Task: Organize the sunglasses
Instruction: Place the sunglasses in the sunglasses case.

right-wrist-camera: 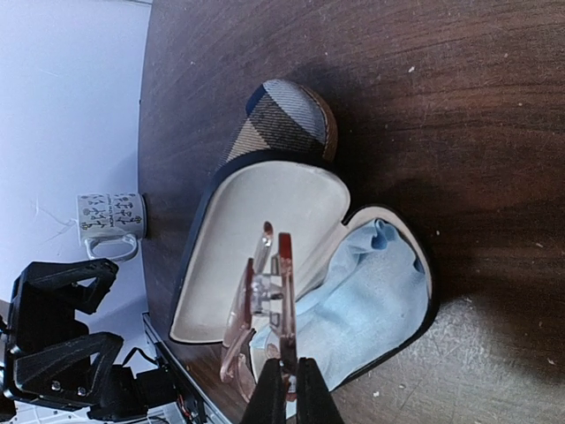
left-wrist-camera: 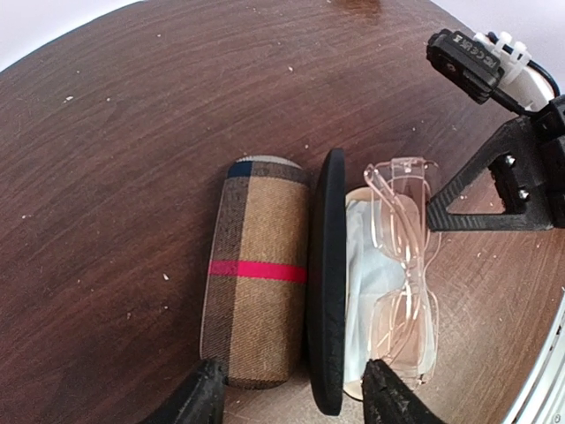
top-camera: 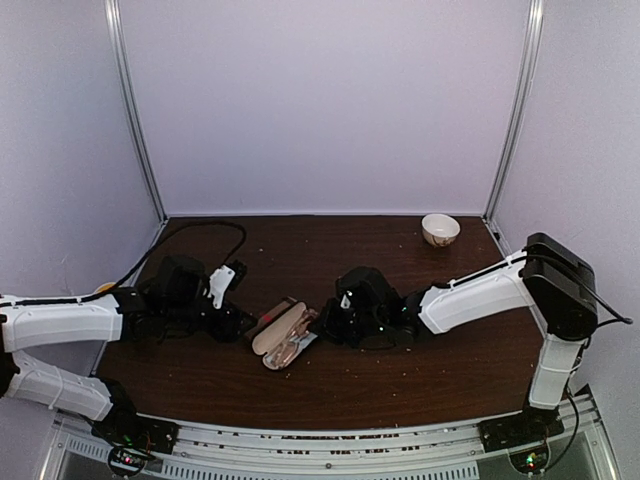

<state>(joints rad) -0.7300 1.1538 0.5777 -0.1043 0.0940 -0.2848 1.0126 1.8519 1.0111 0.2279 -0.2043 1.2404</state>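
Observation:
A pair of sunglasses [right-wrist-camera: 284, 274] with a clear pinkish frame stands on edge over an open black case [right-wrist-camera: 265, 238], above its light blue cloth [right-wrist-camera: 375, 296]. My right gripper [right-wrist-camera: 287, 382] is shut on the lower end of the sunglasses [left-wrist-camera: 402, 265]. The case's raised lid [left-wrist-camera: 328, 283] shows edge-on in the left wrist view. A plaid case [left-wrist-camera: 256, 274] with a red stripe lies closed beside it. My left gripper [left-wrist-camera: 296, 402] is open, its fingertips [left-wrist-camera: 201, 397] straddling the near ends of both cases. In the top view the left gripper [top-camera: 238, 322] and right gripper [top-camera: 325, 322] flank the cases [top-camera: 285, 335].
A small bowl [top-camera: 440, 230] sits at the back right of the dark wooden table [top-camera: 400, 380]. A patterned mug [right-wrist-camera: 110, 223] stands off the table's left side. The left arm's cable [top-camera: 200, 228] loops over the back left.

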